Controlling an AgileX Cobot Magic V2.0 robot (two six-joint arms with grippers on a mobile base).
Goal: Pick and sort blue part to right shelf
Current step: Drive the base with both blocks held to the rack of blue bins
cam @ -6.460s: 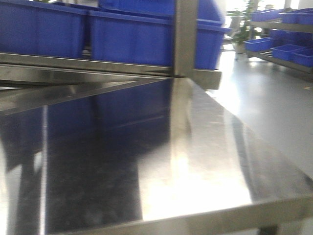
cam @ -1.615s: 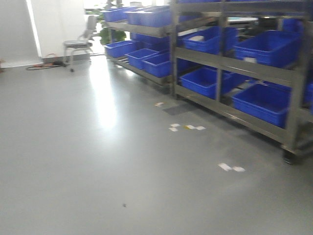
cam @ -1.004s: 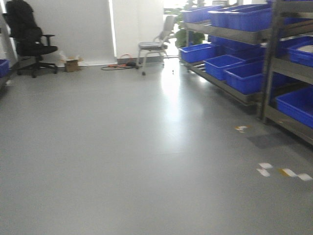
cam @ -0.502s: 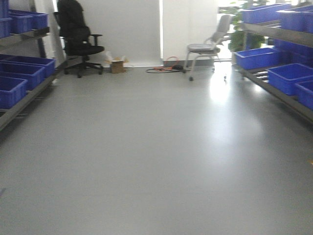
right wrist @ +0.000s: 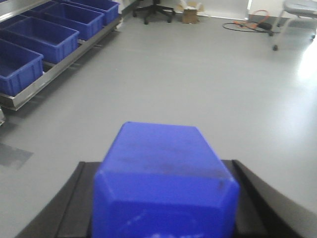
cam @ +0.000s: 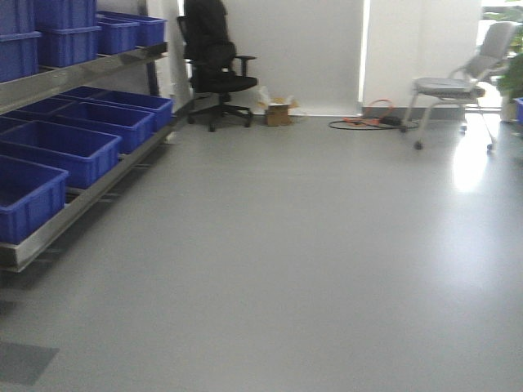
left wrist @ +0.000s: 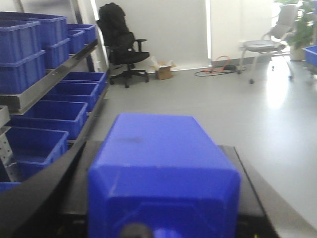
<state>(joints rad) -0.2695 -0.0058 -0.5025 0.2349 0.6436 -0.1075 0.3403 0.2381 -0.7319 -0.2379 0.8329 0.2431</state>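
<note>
**A:** What did the claws have hold of at that point?

**B:** Both were loaded, far as I could see. The left claw (left wrist: 158,145) was closed around a blue part (left wrist: 161,171). It was a chunky matte plastic block with chamfered corners, wedged between the two black fingers and filling the lower middle of the wrist view. The right claw (right wrist: 159,163) gripped a second blue part (right wrist: 161,146), same boxy shape, with a few dark marks on its top face.

**A:** And where were the parts?

**B:** Up in the air over the floor (cam: 286,269), which was smooth grey with a glossy glare patch. At picture left stood a steel rack (cam: 94,189) with a flat metal front rail and rows of open rectangular blue bins (cam: 61,151) on its levels. By the white far wall were a black office chair (cam: 214,65), a small cardboard box (cam: 278,110), an orange cable (cam: 372,122) and a grey chair (cam: 458,86) with thin metal legs.
</note>
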